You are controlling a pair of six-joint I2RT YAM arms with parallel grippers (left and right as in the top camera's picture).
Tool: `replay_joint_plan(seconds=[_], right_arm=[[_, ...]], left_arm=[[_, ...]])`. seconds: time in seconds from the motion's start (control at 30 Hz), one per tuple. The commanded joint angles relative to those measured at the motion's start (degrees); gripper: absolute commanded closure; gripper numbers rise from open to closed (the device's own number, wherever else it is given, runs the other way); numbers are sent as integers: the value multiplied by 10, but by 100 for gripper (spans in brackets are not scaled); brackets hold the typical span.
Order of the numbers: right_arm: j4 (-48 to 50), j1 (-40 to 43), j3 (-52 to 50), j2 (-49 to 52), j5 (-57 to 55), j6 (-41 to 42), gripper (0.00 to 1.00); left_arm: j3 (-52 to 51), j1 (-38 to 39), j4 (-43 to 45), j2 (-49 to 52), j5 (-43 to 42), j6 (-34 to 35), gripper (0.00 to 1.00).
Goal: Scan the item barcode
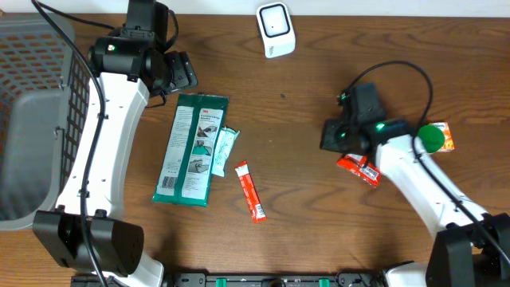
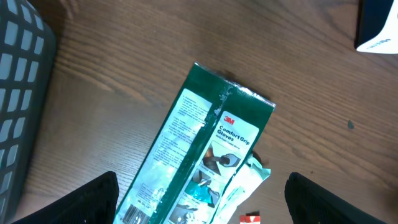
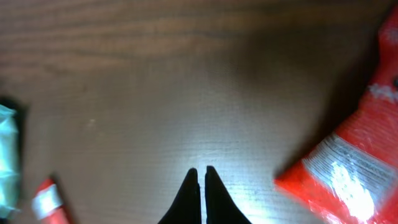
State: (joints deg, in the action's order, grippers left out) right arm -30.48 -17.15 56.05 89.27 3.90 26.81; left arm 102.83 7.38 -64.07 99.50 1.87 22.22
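The right gripper (image 3: 200, 183) has its fingers pressed together on nothing, over the bare table (image 1: 303, 199), with a blurred red wrapper (image 3: 348, 168), perhaps a snack, at lower right. The left gripper (image 2: 202, 180) hangs spread and empty above the green 3M glove packet (image 1: 191, 147), which lies flat at centre left, its lower end cut off in the wrist view. Open wood separates it from the white scanner (image 1: 275, 29) at the top edge. A basket (image 1: 28, 48) lines the left edge.

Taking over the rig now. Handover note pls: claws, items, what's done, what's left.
Left claw: open, empty, near the top end of the green glove pack.
Right claw: shut, empty, over bare table beside a red packet.
Scanner: at the far table edge, nothing near it.
Done: no item picked up.
Left: grasp an item, show its barcode to the scanner.
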Motion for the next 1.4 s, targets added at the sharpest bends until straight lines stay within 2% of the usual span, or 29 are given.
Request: replay_joint_plan(seconds=[0.0, 0.1, 0.2, 0.57, 0.73, 0.93, 1.1, 1.37], right_arm=[[68, -31, -59, -5, -108, 14, 99], [113, -39, -94, -4, -187, 15, 99], [115, -32, -104, 0, -224, 30, 99], [112, 20, -105, 68, -195, 47, 99], [79, 59, -104, 69, -195, 42, 99], [17, 115, -92, 69, -195, -17, 99], [18, 142, -92, 69, -200, -80, 99], [29, 162, -92, 69, -249, -87, 99]], left_arm=[[2, -2, -2, -5, 7, -8, 14], [2, -2, -2, -5, 7, -8, 14], [2, -2, -2, -5, 7, -8, 14], [2, -2, -2, -5, 7, -8, 14], [2, -2, -2, -5, 7, -8, 14], [2, -2, -2, -5, 7, -8, 14], [2, -2, -2, -5, 7, -8, 14], [2, -2, -2, -5, 7, -8, 14]])
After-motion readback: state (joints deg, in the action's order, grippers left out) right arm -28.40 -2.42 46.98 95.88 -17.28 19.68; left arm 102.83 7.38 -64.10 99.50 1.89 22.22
